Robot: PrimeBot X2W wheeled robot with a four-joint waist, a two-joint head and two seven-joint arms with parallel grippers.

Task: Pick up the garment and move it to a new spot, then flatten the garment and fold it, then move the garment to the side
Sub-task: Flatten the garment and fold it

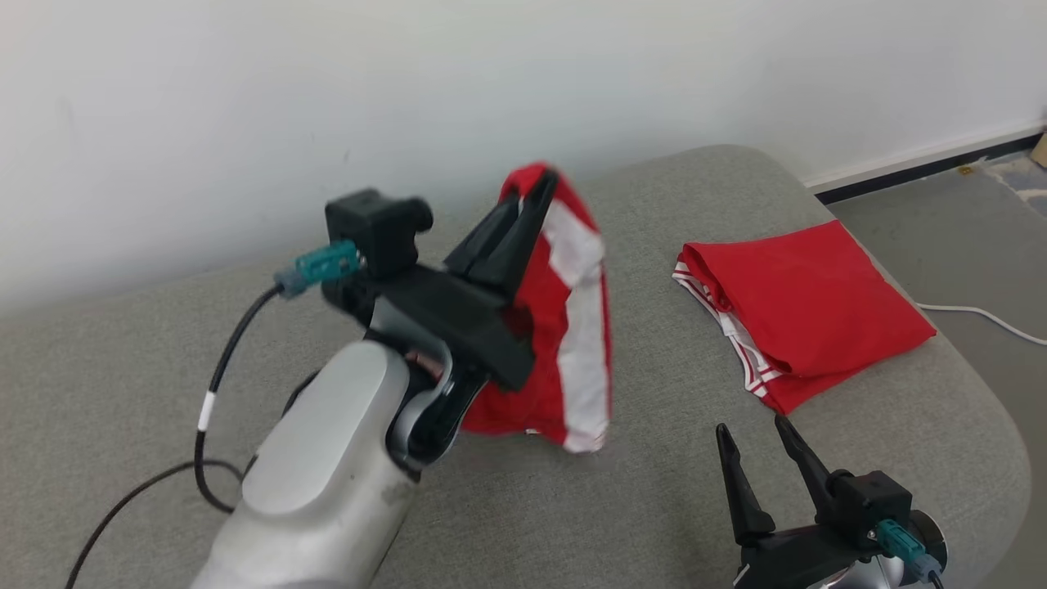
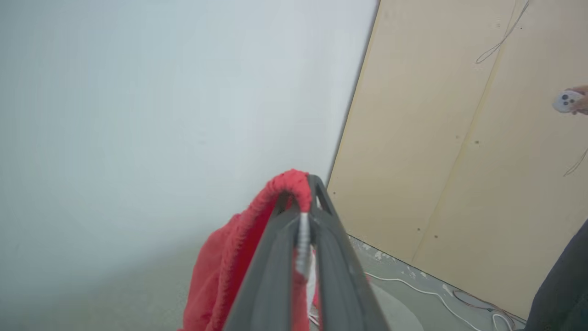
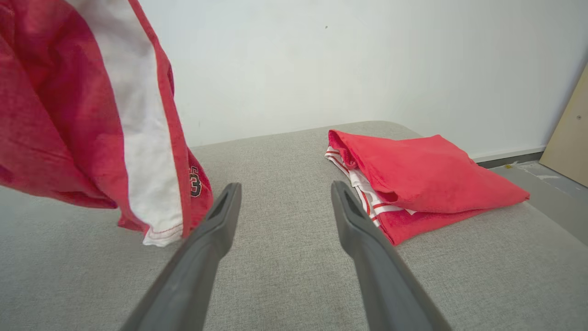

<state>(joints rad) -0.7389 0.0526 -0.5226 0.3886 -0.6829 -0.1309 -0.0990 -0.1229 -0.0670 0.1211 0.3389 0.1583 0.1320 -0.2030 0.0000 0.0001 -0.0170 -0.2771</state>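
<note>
Two red garments, we count. The garment point(image 1: 572, 327) is the red one with a white side stripe. It hangs bunched, up off the grey couch point(image 1: 671, 491), on the robot's-left side of the folded red garment point(image 1: 810, 303) and apart from it. Its top edge is pinched in the left end effector point(image 1: 536, 192), fingers together on the cloth. In the left wrist view the red fabric point(image 2: 220, 266) drapes over the closed tips point(image 2: 305, 184). The hem hangs low near the couch; we cannot tell if it touches.

In the right wrist view the garment point(image 3: 69, 115) shows dark print by the stripe.

The folded red garment lies flat on the couch, with white-and-red striped trim at its edge point(image 3: 422, 174).

Two end effectors. The right end effector point(image 1: 751, 427) sits nearer the robot than the folded garment, low over the couch. Its fingers are spread apart with nothing between them point(image 3: 285, 187).

One black cable point(image 1: 217, 368) runs off the left wrist.

One white cable point(image 1: 981, 315) lies on the floor point(image 1: 965, 237), past the folded garment on the robot's right.

The white wall point(image 1: 245, 123) stands behind the folded garment.

One person's hand point(image 2: 579, 99) holds one white remote point(image 2: 566, 101) in front of a tan board point(image 2: 459, 138).
</note>
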